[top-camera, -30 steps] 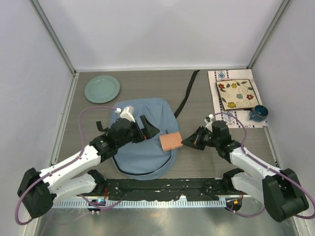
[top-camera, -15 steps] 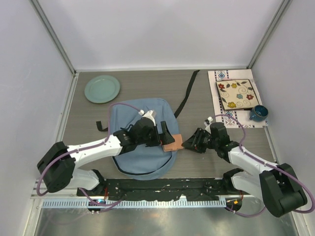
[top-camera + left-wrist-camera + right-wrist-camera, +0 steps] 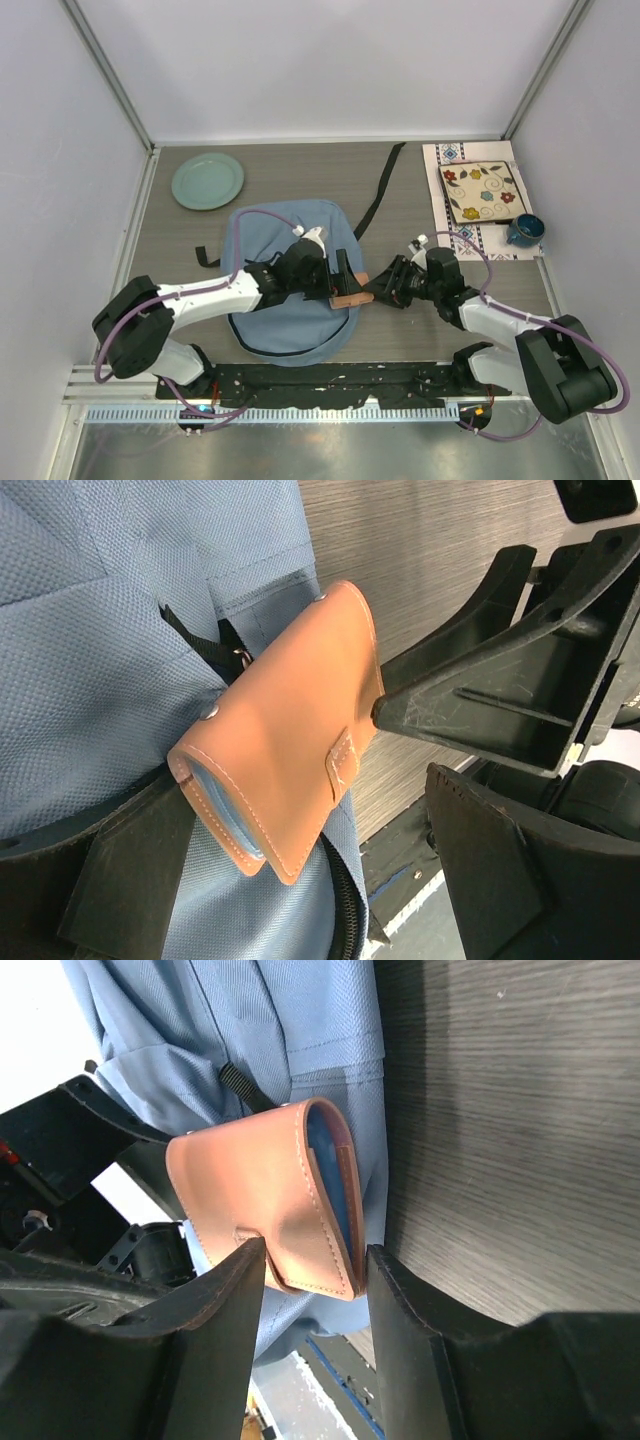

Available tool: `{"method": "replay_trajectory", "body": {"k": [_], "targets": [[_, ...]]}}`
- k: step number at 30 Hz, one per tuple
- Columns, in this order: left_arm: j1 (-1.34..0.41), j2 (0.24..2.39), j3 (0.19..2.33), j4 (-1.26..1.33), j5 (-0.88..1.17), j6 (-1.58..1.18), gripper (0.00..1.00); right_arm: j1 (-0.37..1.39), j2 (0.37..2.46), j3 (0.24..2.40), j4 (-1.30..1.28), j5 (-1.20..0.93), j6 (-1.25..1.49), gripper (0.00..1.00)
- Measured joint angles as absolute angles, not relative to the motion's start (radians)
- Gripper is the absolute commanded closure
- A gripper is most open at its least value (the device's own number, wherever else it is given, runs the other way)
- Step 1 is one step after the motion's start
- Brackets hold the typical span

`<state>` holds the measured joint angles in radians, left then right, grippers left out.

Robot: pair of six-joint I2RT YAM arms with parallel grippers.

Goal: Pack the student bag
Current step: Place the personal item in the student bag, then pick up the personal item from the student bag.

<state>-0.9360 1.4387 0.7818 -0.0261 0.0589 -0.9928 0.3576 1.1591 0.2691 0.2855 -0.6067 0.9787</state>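
Where the large light blue-grey fabric student bag (image 3: 290,325) lies flat mid-worktop (image 3: 300,170), a tan leather pouch (image 3: 285,740) sits at its right edge. The left tool (image 3: 305,790) gapes wide astride it. The right tool (image 3: 313,1255), jaws parted, flanks its right end. Far left sits a green plate (image 3: 207,180).

No legible text, brand, number or sign in any view.

- Tan leather flap pouch (image 3: 288,720): seam stitching and two rivets only, no stamp.
- Light blue-grey fabric backpack (image 3: 287,335): plain weave, no tag readable.
- White cloth mat with blue embroidered border (image 3: 447,154) and square floral-painted tile (image 3: 483,192): ornament only, no lettering.
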Motion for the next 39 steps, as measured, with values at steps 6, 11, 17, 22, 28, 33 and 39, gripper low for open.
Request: {"method": "replay_trajectory", "body": {"k": [6,11,17,22,28,33,39], "targets": [[-0.938,1.467,0.786,0.004,0.068,-1.004,0.07,0.358,1.152,0.25,0.335,-0.653,1.028,0.57],[-0.939,1.49,0.793,0.025,0.077,-1.019,0.12,0.358,1.106,0.245,0.345,-0.66,1.056,0.69],[-0.941,1.481,0.792,0.026,0.061,-1.034,0.27,0.358,1.081,0.245,0.344,-0.66,1.062,0.71],[-0.943,1.417,0.77,0.025,0.011,-1.042,0.41,0.358,1.079,0.245,0.344,-0.66,1.061,0.71],[-0.943,1.341,0.742,0.026,-0.029,-1.043,0.72,0.358,1.08,0.245,0.344,-0.66,1.058,0.71],[-0.943,1.329,0.728,0.03,-0.035,-1.044,0.95,0.358,1.08,0.245,0.342,-0.659,1.055,0.7],[-0.943,1.328,0.735,0.003,-0.035,-1.0,1.0,0.358,1.073,0.257,0.291,-0.655,1.015,0.44]]}}
